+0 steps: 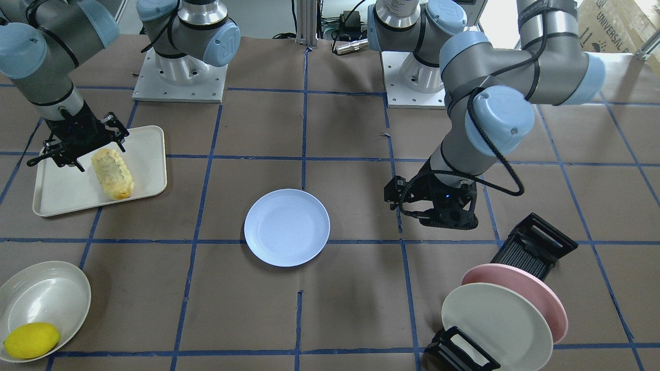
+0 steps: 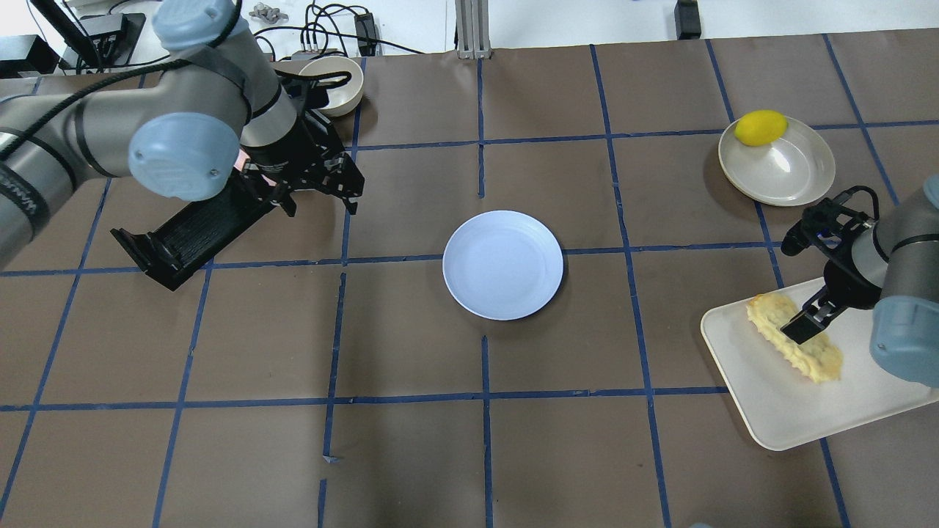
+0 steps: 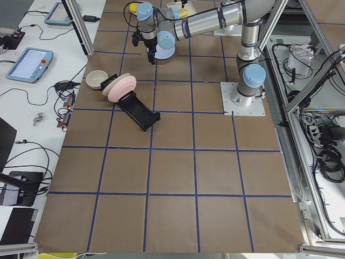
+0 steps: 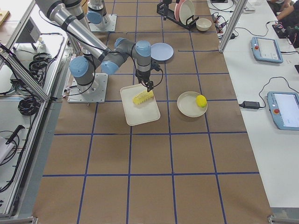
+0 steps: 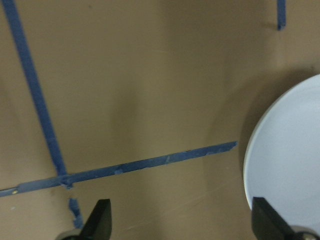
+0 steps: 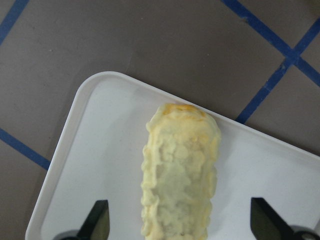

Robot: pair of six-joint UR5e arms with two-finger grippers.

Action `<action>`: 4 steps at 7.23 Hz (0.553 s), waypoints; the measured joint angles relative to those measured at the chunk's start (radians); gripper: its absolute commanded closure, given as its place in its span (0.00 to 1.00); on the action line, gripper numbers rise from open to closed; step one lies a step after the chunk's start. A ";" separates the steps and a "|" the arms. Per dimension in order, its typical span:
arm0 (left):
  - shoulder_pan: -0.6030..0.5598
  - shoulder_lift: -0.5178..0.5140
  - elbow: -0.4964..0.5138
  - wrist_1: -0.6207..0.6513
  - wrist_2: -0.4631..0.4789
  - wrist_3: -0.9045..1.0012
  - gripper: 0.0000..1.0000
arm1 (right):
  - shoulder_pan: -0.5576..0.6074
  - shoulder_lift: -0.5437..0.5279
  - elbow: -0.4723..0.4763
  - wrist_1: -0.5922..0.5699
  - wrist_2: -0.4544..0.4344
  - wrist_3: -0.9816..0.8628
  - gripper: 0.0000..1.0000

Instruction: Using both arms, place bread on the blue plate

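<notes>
Hovering agape over the bread point(image 1: 112, 173), right end effector point(image 6: 180, 222); left end effector point(image 5: 182, 222) agape near blue plate point(image 1: 286, 227)

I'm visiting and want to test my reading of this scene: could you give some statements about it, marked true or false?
The bread lies on the pale tray. True.
The blue plate already holds the bread. False: it is empty.
The right gripper is open over the bread. True.
The lemon sits on the tray. False: it lies in a cream dish.
The left gripper grips a plate. False: it is open and empty.
</notes>
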State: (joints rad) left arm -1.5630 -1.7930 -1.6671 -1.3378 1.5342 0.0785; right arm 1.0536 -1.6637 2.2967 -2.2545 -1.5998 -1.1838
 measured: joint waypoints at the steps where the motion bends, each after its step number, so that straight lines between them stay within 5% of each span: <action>1: 0.007 0.047 0.023 -0.074 0.060 0.024 0.00 | -0.020 0.031 0.013 -0.047 0.002 -0.020 0.01; 4: 0.010 0.201 0.038 -0.193 0.106 0.048 0.00 | -0.063 0.134 0.030 -0.132 0.002 -0.057 0.01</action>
State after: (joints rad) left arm -1.5528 -1.5918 -1.6290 -1.5312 1.6397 0.1266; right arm 0.9905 -1.5295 2.3269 -2.3864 -1.5976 -1.2407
